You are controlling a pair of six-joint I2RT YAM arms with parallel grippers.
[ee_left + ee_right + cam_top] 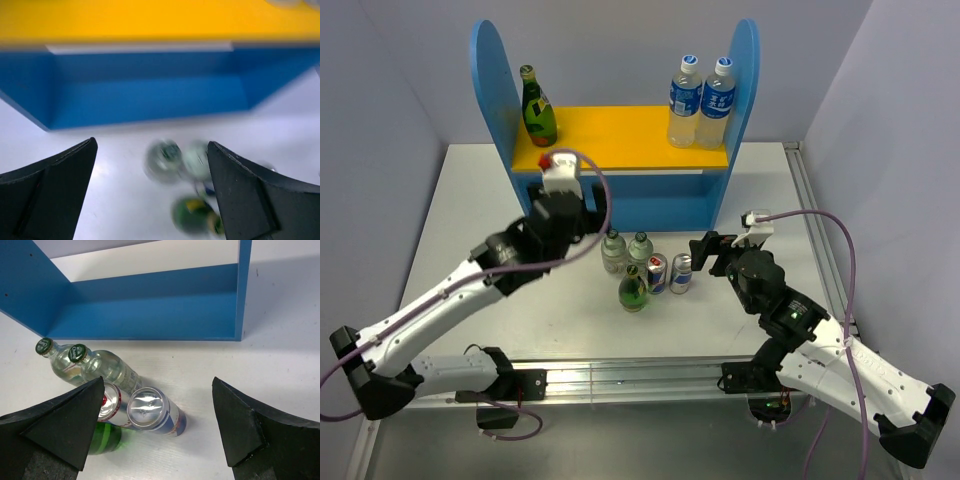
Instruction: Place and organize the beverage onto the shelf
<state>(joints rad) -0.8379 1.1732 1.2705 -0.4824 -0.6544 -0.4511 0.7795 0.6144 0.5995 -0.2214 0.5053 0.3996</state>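
Note:
The blue shelf (620, 195) stands at the back, and one dark green bottle (538, 108) rests on its yellow upper board at the left. On the table in front are two short clear bottles (613, 252) (640, 249), a second green bottle (633, 290) and two silver-and-blue cans (657, 272) (681, 272). My left gripper (588, 212) hovers open and empty just left of the clear bottles (162, 160), facing the shelf's lower level (150, 95). My right gripper (158, 380) is open just to the right of the cans, touching nothing.
Two taller clear bottles with blue labels (685, 100) (718, 100) stand on the upper board at the right. The shelf's round-topped side panels (492, 90) rise on both ends. Grey walls close in the table on three sides.

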